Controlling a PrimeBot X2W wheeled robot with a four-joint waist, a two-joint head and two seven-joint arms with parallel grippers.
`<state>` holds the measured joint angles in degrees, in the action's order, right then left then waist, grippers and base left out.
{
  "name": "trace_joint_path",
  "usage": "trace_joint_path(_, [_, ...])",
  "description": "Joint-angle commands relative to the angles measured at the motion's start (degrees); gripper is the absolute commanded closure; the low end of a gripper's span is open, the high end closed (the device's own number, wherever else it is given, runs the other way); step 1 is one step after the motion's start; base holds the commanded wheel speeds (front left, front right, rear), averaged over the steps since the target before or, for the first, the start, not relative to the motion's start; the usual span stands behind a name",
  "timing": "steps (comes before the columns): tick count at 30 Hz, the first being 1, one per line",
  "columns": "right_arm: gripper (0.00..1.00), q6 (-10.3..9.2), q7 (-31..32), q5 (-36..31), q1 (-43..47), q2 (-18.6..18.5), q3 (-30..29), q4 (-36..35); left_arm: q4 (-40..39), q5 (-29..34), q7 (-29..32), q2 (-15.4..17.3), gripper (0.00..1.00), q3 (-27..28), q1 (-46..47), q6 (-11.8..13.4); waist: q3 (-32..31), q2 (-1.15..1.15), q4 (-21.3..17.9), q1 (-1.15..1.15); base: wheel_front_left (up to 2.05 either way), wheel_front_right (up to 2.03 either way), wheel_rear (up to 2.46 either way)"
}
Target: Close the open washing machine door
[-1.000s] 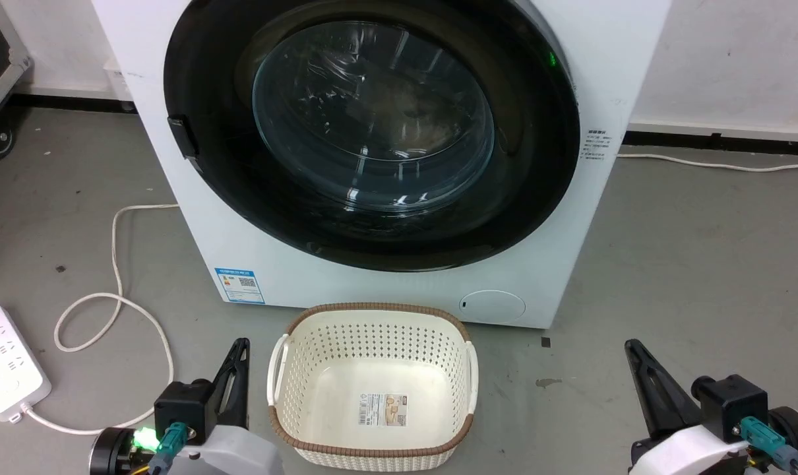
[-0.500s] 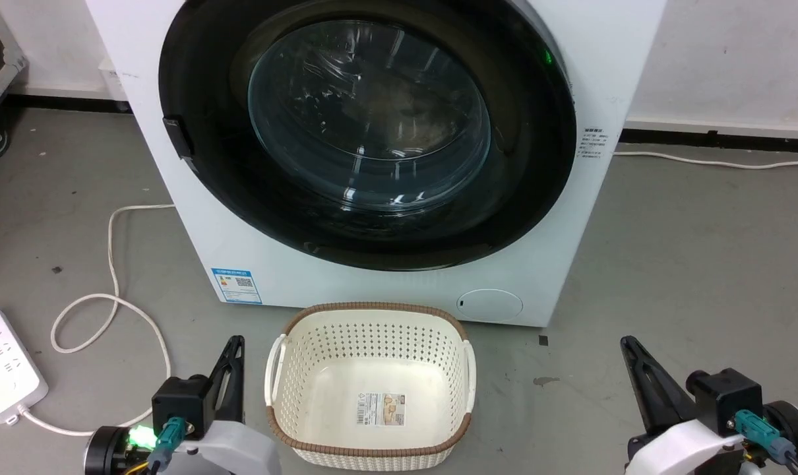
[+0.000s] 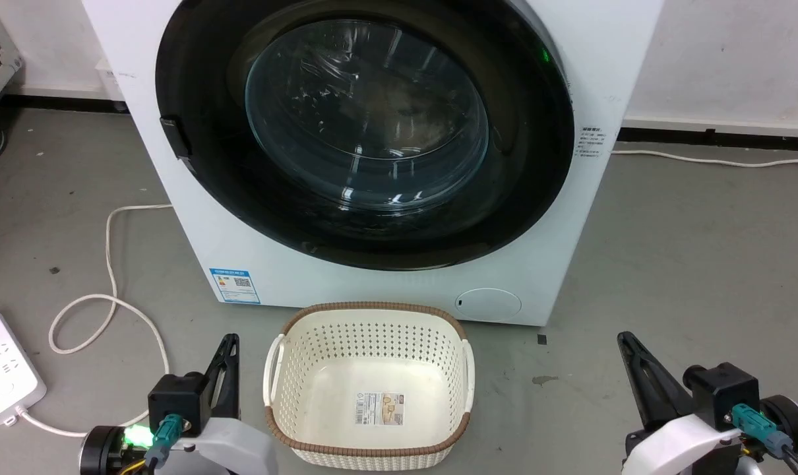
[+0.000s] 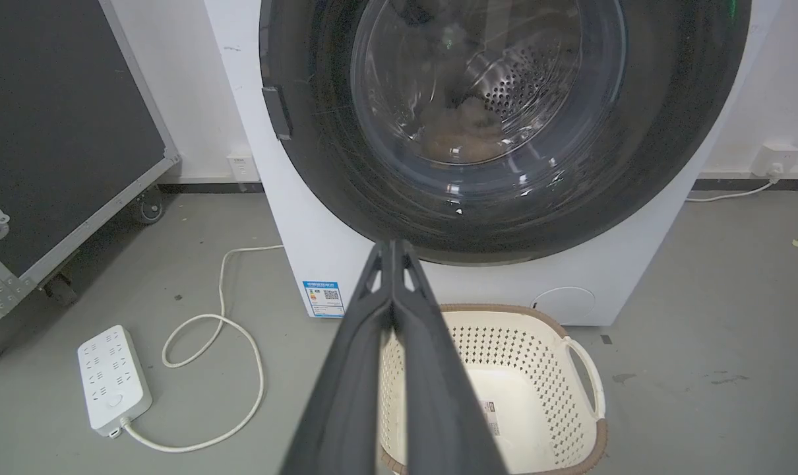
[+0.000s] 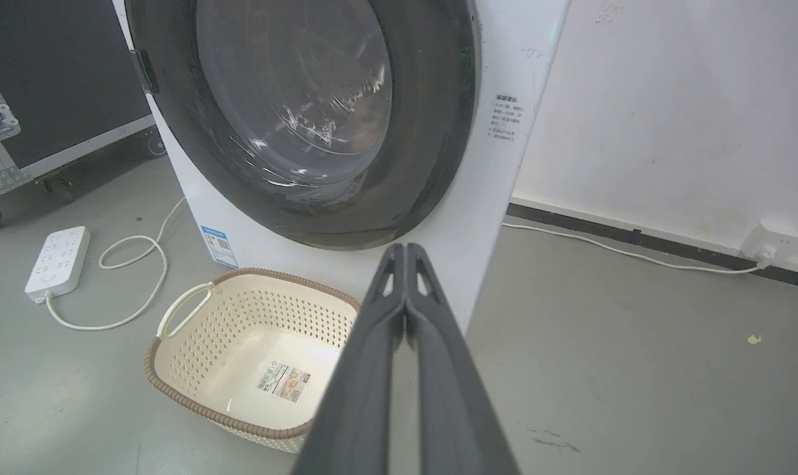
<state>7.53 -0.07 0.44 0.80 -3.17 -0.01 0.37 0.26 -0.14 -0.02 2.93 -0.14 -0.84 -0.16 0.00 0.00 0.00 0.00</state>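
Observation:
The washing machine door [image 3: 366,125] is a glossy black ring around a bulging glass window. It lies flat against the front of the white washing machine [image 3: 346,284], its latch tab at the left edge. My left gripper [image 3: 229,340] is shut and empty, low on the floor side, left of the basket and well short of the door. My right gripper [image 3: 623,338] is shut and empty at the lower right. The door [image 4: 504,119] rises beyond my shut left gripper [image 4: 392,245]. From the right wrist the door [image 5: 300,112] stands above my shut right gripper [image 5: 405,249].
A cream perforated basket [image 3: 369,313] with a brown rim sits on the floor right before the machine, between my arms. A white power strip [image 3: 0,369] and its looped cable [image 3: 109,264] lie at the left. A black wheeled case [image 4: 56,132] stands farther left.
The whole picture has drifted slightly to the left, so the camera moved. Door, basket and both shut grippers stand as before.

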Motion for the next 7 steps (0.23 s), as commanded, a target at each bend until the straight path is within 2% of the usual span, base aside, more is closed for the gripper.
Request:
trace_joint_path(1, [1.00,-0.04,0.07,-0.44,-0.80,0.29,0.01,-0.37,-0.26,0.14,0.02,-0.05,1.00,0.14,0.84,0.16,0.00,0.00,0.00,0.00,0.00,0.00,0.00])
trace_joint_path(7, [1.00,-0.04,0.07,-0.44,-0.80,0.29,0.01,-0.37,-0.26,0.14,0.02,-0.05,1.00,0.14,0.84,0.16,0.00,0.00,0.00,0.00,0.00,0.00,0.00])
